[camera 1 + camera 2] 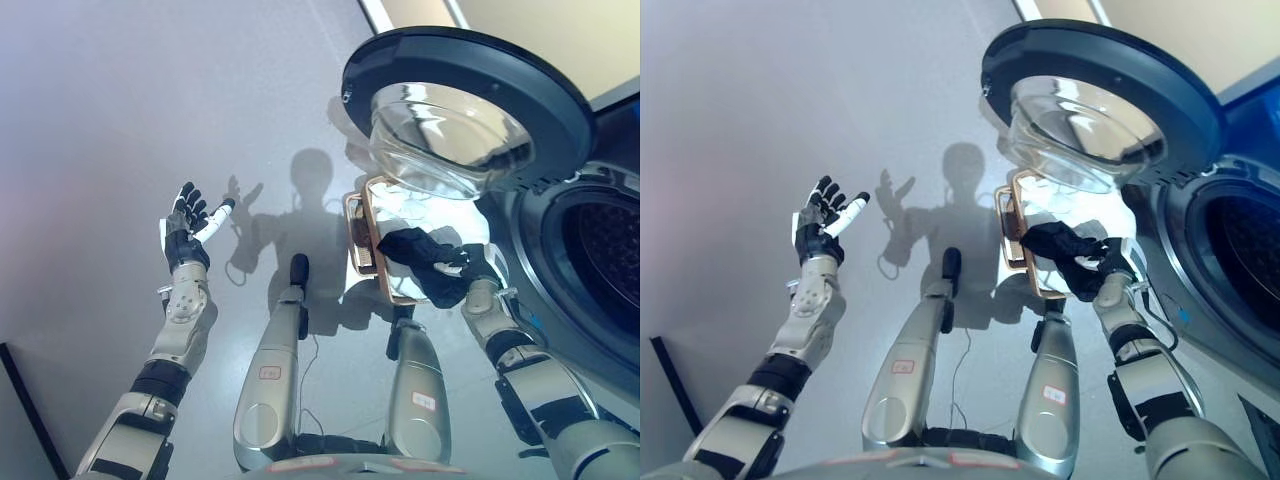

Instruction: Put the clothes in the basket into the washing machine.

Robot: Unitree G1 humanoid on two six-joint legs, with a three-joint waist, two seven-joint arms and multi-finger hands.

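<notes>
A copper wire basket [364,240] stands on the floor below the open washing machine door [460,100]. My right hand [472,268] is over the basket's near right side, shut on a black garment [420,252] that hangs from it above the basket. White cloth [405,215] lies inside the basket. The washing machine drum opening [600,250] is at the right, dark inside. My left hand [188,232] is raised at the left over the bare floor, open and empty, fingers spread.
The round door with its glass bowl [445,140] swings out to the left over the basket's far end. Grey floor [120,120] stretches to the left and back. A dark strip [25,410] lies at the lower left edge.
</notes>
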